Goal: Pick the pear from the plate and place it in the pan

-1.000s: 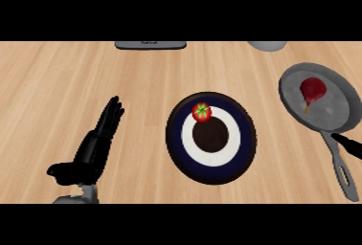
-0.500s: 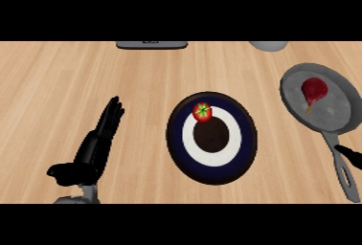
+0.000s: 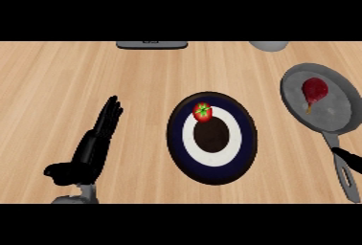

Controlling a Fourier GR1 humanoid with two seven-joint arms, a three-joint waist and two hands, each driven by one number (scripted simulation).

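A dark red pear (image 3: 314,90) lies inside the grey pan (image 3: 332,115) at the right. The plate (image 3: 244,139), dark blue with a white ring and dark middle, sits at the centre; a small red tomato with a green top (image 3: 202,112) rests on its upper part. My left hand (image 3: 92,148) stands open at the lower left, fingers straight and pointing up, well clear of the plate. Of my right hand (image 3: 348,159) only black fingertips show at the right edge, beside the pan's handle (image 3: 343,170).
A dark flat object (image 3: 152,44) lies at the counter's far edge, top centre. A grey rounded object (image 3: 268,45) sits at the top right. Bare wooden counter (image 3: 63,86) spreads to the left of the plate.
The right hand has slid a little lower. The left hand, plate and pan have not moved.
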